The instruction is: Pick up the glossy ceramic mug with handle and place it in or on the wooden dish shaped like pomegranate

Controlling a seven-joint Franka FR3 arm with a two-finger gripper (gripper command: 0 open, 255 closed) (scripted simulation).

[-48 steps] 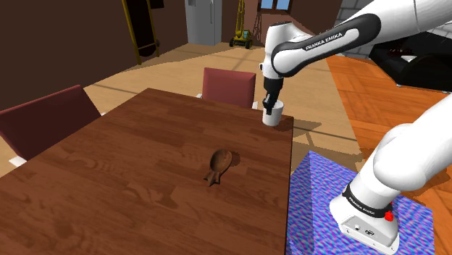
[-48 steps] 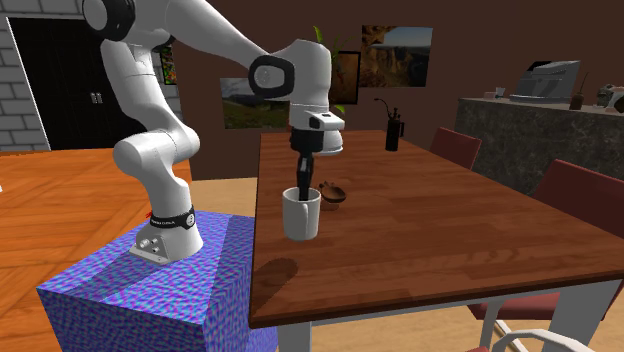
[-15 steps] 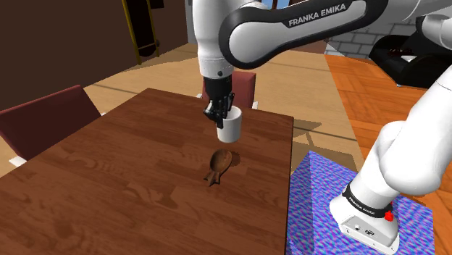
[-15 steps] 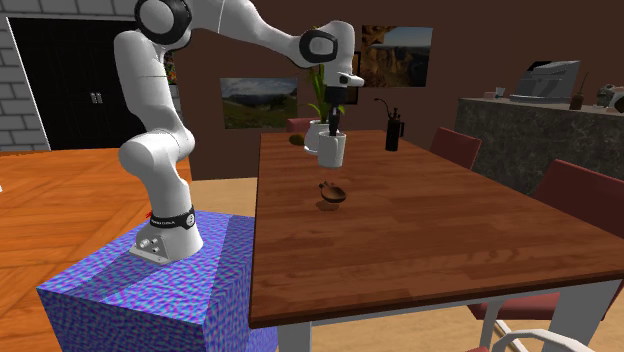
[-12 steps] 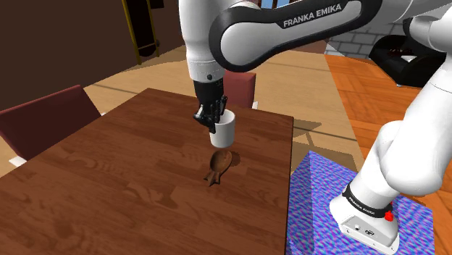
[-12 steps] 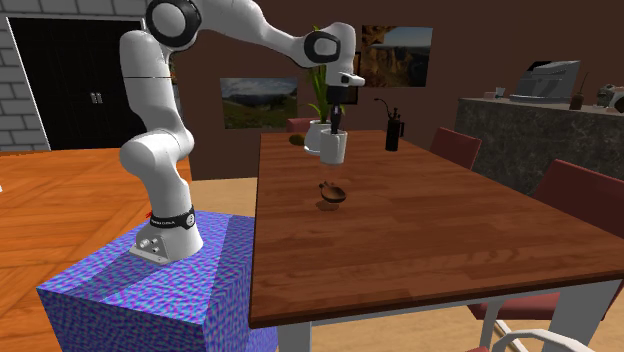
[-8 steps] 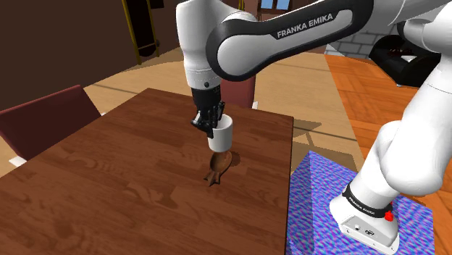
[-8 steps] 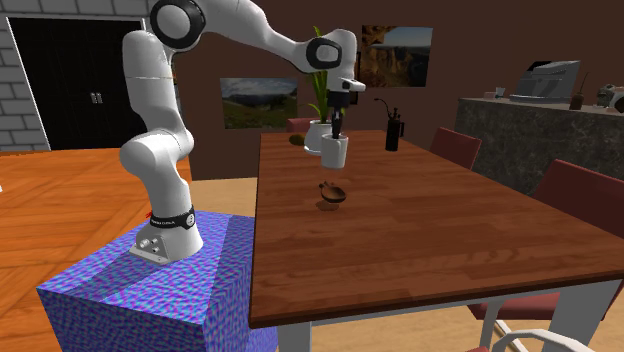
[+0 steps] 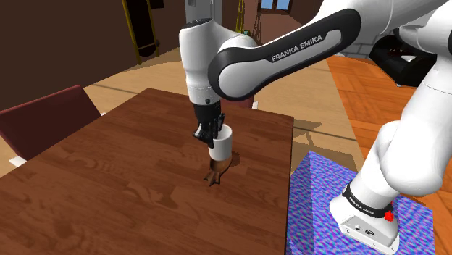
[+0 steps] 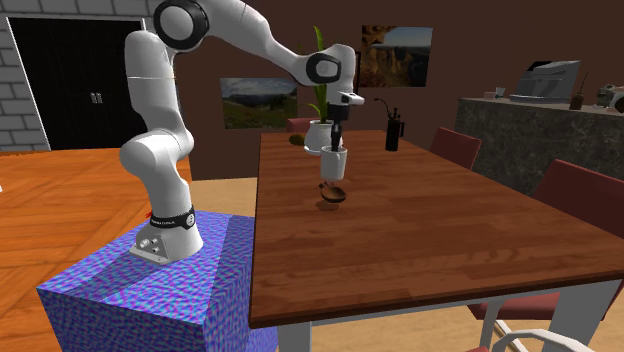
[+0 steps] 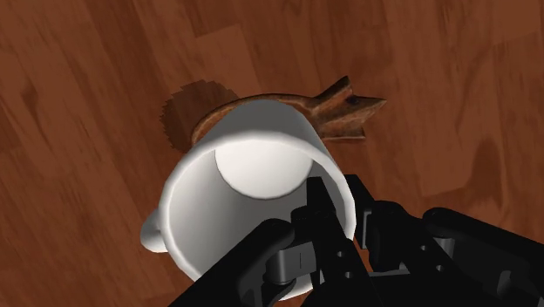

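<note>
The white mug (image 9: pixel 221 145) hangs upright just above the brown wooden pomegranate-shaped dish (image 9: pixel 216 170), hiding most of its bowl. My black gripper (image 9: pixel 211 133) is shut on the mug's rim, one finger inside and one outside. The second exterior view has the mug (image 10: pixel 334 164) over the dish (image 10: pixel 333 193) near the table's stand-side edge, with the gripper (image 10: pixel 336 141) above it. In the wrist view the mug (image 11: pixel 253 174) opens toward the camera, its handle on the side away from the fingers; the dish (image 11: pixel 336 112) peeks out behind it, crown tip pointing away. The gripper (image 11: pixel 340 222) clasps the mug wall.
The wooden table (image 9: pixel 109 188) has red chairs (image 9: pixel 43 116) along its far sides. A potted plant (image 10: pixel 318 128) and a dark bottle (image 10: pixel 392 132) stand at the table's far end in the second exterior view. The blue patterned stand (image 9: pixel 319 210) sits beside the table.
My arm has carried the mug from the table's stand-side edge to over the dish and lowered it. The grip has stayed shut on the rim.
</note>
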